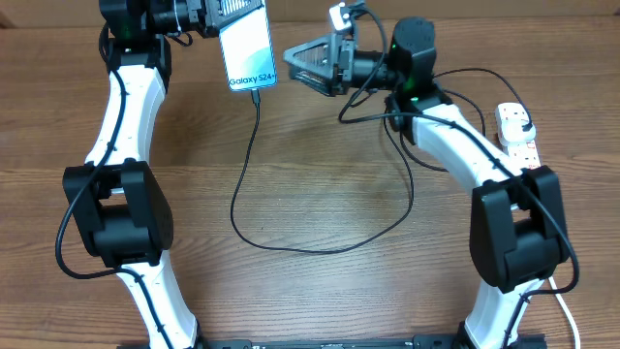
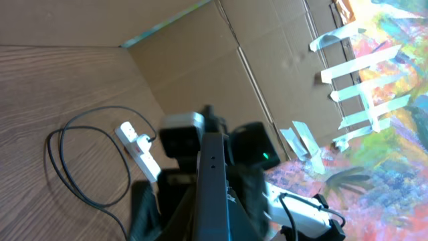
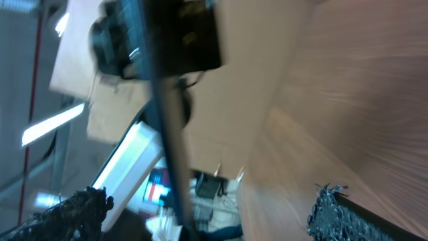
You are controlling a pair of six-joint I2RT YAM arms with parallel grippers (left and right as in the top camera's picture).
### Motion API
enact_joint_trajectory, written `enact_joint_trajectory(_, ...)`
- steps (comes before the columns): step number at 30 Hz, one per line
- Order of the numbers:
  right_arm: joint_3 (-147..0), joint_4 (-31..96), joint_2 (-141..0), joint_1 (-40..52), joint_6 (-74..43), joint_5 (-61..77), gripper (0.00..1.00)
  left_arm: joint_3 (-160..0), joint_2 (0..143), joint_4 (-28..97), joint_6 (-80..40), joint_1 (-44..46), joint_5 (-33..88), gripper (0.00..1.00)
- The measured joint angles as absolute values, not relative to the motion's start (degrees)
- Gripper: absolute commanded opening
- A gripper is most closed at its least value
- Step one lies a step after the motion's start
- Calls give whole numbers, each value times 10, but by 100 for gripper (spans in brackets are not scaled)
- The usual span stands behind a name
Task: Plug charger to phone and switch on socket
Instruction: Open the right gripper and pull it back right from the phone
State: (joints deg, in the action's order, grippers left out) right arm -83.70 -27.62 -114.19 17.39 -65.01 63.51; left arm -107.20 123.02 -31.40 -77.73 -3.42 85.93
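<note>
My left gripper (image 1: 229, 17) is shut on the phone (image 1: 248, 50), holding it off the table at the far middle, its light-blue screen facing up. The charger's thin black cable (image 1: 242, 184) meets the phone's lower short end with its connector tip (image 1: 256, 95), then loops across the table toward the right arm. My right gripper (image 1: 293, 64) is open and empty just right of the phone. The socket (image 1: 517, 132), a white strip, lies at the right edge. In the left wrist view the phone (image 2: 214, 181) shows edge-on, with the socket (image 2: 137, 148) and cable (image 2: 67, 177) beyond. The black plug is hidden.
Cardboard walls (image 2: 200, 60) border the far side of the wooden table (image 1: 320, 184). The right arm (image 1: 455, 145) lies over part of the cable. In the right wrist view my open fingers (image 3: 200, 221) frame the edge-on phone (image 3: 167, 114).
</note>
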Motion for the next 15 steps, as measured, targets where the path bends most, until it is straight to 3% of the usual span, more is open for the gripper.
enact_joint_trajectory(8, -840, 8, -1142, 142, -575, 550, 100, -1072, 1230, -306, -775, -34, 862, 4)
enact_joint_trajectory(15, -840, 169, -1142, 143, -528, 437, 100, -1072, 1230, -296, -770, -34, 864, 4)
